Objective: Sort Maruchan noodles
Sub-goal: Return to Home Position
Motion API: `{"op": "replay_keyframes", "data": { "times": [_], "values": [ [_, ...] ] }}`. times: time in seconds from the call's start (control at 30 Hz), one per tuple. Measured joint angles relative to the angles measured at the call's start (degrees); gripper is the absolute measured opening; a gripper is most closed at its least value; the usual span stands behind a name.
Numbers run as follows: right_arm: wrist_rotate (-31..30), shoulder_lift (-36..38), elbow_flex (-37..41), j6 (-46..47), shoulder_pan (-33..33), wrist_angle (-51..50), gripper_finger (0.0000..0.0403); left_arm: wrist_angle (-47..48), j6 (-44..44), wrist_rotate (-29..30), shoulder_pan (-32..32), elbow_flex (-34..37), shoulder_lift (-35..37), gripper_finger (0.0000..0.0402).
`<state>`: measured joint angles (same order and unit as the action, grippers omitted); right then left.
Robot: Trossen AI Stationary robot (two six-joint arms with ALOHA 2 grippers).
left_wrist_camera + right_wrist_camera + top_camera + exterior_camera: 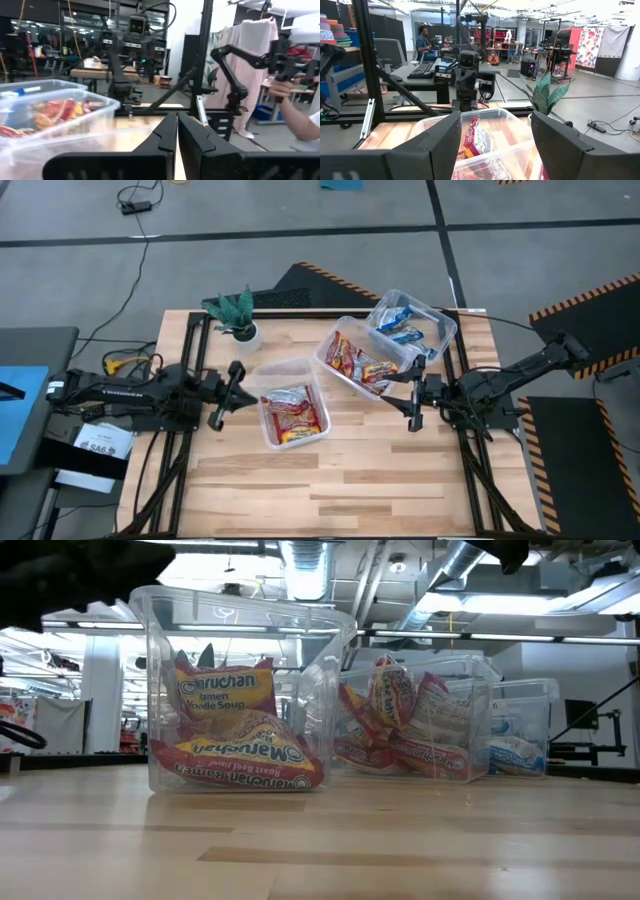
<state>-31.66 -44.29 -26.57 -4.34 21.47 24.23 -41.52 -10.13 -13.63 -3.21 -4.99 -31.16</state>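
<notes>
Three tubs (285, 364) hold every noodle pack you can see; no loose pack shows on the table (330, 480). The blue packs (405, 328) sit in the tub by the far right corner, the red-silver packs (360, 362) in the middle tub (325, 352) just beside it, and the red-yellow packs (292, 415) in the tub mid-table. Sorting looks done imo, so the step in hand is parking the arms. Your left gripper (230, 393) hangs near the left edge, fingers pressed together, holding nothing. Your right gripper (410, 400) hangs near the right edge, just beside the middle tub, spread wide, empty. Next move prob needs no grasp: pull both arms back w/o clipping a tub wall, esp. on the right.
</notes>
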Motion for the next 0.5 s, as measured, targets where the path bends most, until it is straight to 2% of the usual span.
{"op": "replay_keyframes", "data": {
  "times": [0.13, 0.23, 0.3, 0.4, 0.5],
  "values": [
    [0.0, 0.0, 0.0, 0.0, 0.0, 0.0, 0.0262, 1.2, 1.1, 5.3, 6.1, 2.5, 3.2, 0.0],
    [0.0, 0.0, 0.0, 0.0, 0.0, 0.0, 0.0262, 2.1, 4.7, 6.5, 9.5, 3.6, 5.2, 0.0],
    [0.0, 0.0, 0.0, 0.4, 0.0, 0.0, 0.0262, 4.1, 7.5, 7.0, 10.1, 4.4, 7.1, 0.0],
    [0.0, 0.0, 0.0, 2.2, 0.0, 0.0, 0.0262, 10.0, 7.3, 9.0, 9.4, 4.3, 11.1, 0.0],
    [0.0, 0.0, 0.0, 2.7, 0.0, 0.0, 0.0262, 16.0, 7.2, 7.6, 8.4, 4.3, 15.4, 0.0]
  ]
}}
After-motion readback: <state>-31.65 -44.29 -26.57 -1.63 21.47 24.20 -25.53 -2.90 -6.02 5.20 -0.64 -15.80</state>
